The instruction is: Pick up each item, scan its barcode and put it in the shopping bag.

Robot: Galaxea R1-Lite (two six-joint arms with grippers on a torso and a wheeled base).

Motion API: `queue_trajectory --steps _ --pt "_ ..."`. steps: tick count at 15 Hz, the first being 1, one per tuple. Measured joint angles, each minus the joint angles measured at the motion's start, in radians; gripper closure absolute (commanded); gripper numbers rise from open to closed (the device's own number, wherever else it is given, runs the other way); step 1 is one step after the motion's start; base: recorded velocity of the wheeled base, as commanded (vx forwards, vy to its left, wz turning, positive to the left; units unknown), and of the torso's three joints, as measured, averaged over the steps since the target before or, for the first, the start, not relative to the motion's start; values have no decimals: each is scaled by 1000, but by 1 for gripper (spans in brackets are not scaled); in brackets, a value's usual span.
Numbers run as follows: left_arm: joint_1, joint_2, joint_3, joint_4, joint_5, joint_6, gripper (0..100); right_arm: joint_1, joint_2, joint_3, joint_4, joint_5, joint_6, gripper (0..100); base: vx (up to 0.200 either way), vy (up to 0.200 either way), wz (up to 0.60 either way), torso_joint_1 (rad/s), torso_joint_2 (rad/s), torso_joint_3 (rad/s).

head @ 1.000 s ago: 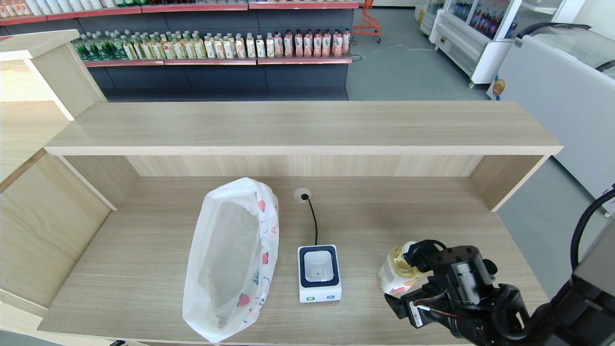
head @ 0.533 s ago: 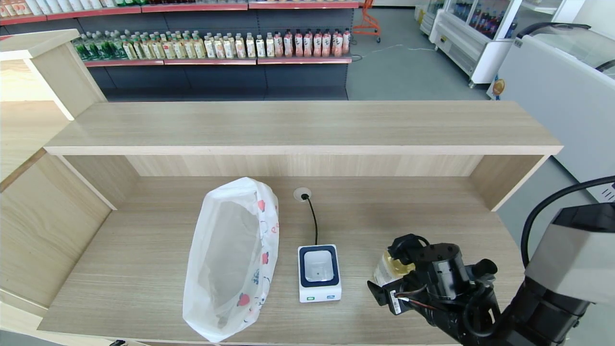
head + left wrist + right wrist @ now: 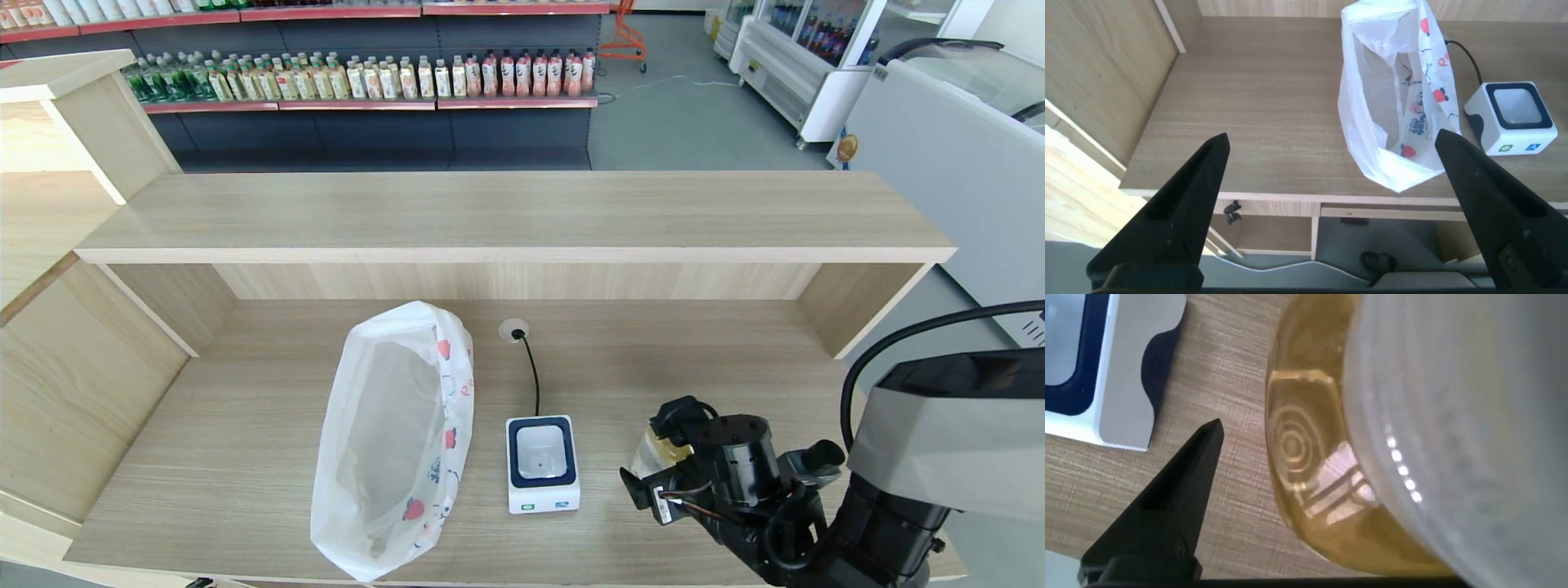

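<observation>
Status: the bottle of yellow liquid is on the right side of the counter, right of the scanner, near it but not touching. The right gripper is on the bottle from the near-right and covers most of it in the head view. We see only a strip of pale label and yellow contents on its left. In the right wrist view the bottle is close up, with wood grain beneath it and a corner of the scanner beside it. That gripper is not clamped on the bottle but only open around it, and the bottle rests on the wood.

The left gripper is spread wide and carries nothing. It hangs by the counter's near edge, left of the shopping bag.

The shopping bag is white and translucent with red prints. It is slumped on the counter just left of the scanner, mouth open upward. The scanner is a white box with a dark blue frame round its window; its black cable runs to the far side into a grommet.
</observation>
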Motion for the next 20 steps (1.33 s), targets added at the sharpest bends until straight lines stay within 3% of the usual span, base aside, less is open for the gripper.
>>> queue_trajectory --steps 7,8,20 --pt "0 0 0 0 0 0 0 -8 66 -104 -51 33 0 0 0 0 0 0 0 0" --pt "0 0 0 0 0 0 0 -9 72 -111 -59 36 0 100 0 0 0 0 0 0" --pt "0 0 0 0 0 0 0 -17 84 -128 -110 76 -10 100 0 0 0 0 0 0"
